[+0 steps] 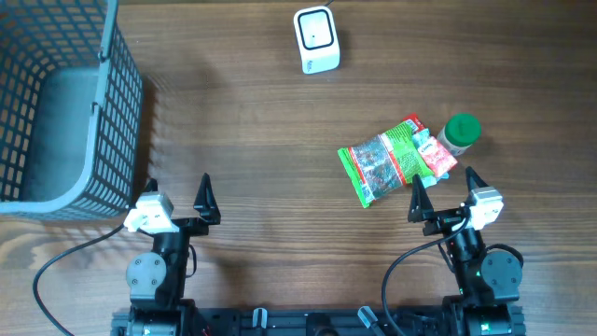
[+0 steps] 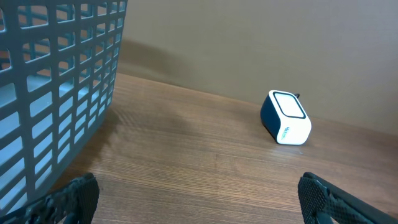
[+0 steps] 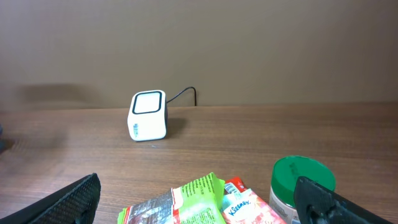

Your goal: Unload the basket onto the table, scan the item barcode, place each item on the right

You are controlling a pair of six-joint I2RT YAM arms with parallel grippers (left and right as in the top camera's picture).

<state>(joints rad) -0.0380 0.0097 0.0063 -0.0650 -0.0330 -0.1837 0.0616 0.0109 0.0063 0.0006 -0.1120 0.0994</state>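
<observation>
Black left tool (image 1: 177, 182), right tool (image 1: 442, 175) — spread, empty

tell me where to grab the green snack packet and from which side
Probably grip the green packet at its bare left half, across the narrow width, from above with the right pincer. It lies flat, and the red-white sachet and jar crowd its other end.

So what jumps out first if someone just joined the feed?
The big grey mesh basket filling the far-left corner, then the white scanner alone at the far middle of the table. On the right, a green snack packet and a green-lidded jar sit just ahead of the open right end effector.
</observation>
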